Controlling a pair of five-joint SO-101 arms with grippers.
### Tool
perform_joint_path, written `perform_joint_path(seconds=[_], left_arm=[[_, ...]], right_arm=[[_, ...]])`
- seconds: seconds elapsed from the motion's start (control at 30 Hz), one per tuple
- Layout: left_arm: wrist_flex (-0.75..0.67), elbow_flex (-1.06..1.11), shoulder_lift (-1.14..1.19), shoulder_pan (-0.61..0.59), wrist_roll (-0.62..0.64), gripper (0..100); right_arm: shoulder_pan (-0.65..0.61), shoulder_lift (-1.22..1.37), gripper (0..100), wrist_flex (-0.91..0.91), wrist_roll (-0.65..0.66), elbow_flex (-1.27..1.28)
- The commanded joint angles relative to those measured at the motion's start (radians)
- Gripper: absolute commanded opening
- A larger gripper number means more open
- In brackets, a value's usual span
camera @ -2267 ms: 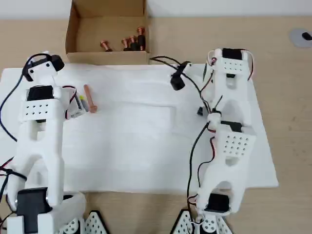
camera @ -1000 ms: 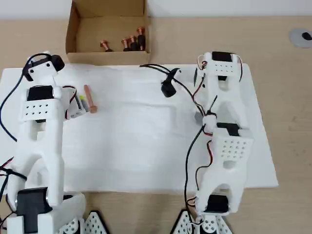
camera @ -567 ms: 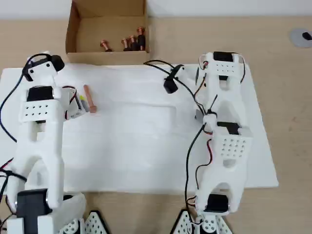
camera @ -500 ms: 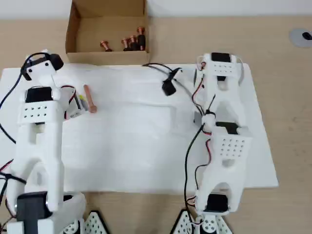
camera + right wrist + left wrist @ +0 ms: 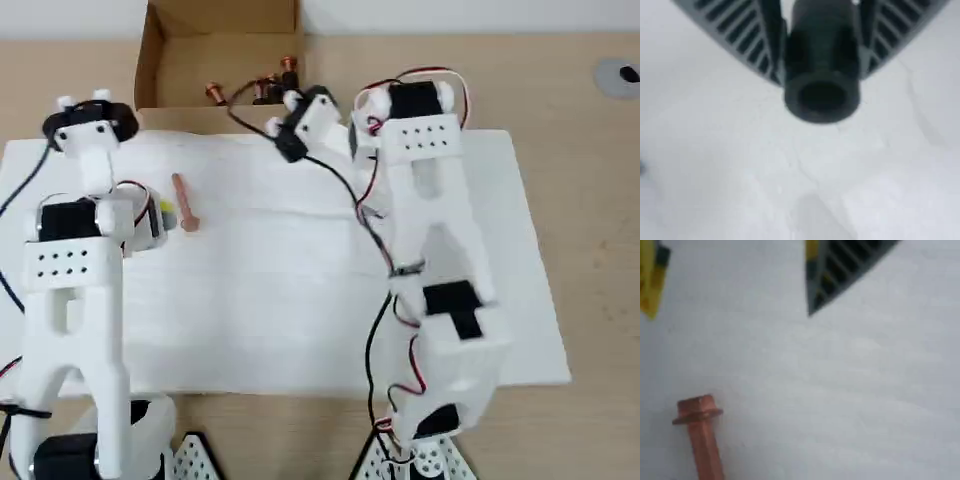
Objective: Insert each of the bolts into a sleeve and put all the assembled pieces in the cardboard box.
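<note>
Underneath everything, a wooden counter is carrying a white foam sheet. Over that sheet the right fingers are clamping a dark sleeve, its open bore facing outward (likely so a bolt can be fed straight in). The left fingers are hanging wide apart, gripping nothing, just above the sheet near the loose copper bolt, probably lining up a pick. Finished pieces are lying in the cardboard box beyond the sheet's far edge.
</note>
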Motion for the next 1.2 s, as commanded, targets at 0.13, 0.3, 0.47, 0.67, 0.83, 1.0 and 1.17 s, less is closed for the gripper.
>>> perform_joint_path(seconds=[0.13,0.3,0.47,0.67,0.83,1.0,1.17], left_arm=[[-0.224,0.132,-0.028,0.021,-0.321,21],[-0.324,0.172,-0.027,0.069,-0.043,21],[-0.327,0.183,-0.027,0.068,0.253,21],[-0.325,0.196,-0.022,0.069,0.365,21],[-0.319,0.160,0.119,0.066,0.370,21],[-0.264,0.005,0.380,0.063,0.368,21],[-0.176,-0.166,0.565,0.063,0.368,21]], right_arm=[[-0.082,-0.168,0.9,0.015,-0.032,0.031],[-0.079,-0.191,0.9,0.014,-0.032,0.082],[-0.079,-0.196,0.9,0.014,-0.031,0.082],[-0.079,-0.196,1.0,0.014,-0.032,0.084],[-0.081,-0.196,1.0,0.014,-0.032,0.084],[-0.081,-0.196,1.0,0.015,-0.034,0.085],[-0.081,-0.196,1.0,0.015,-0.034,0.085]])
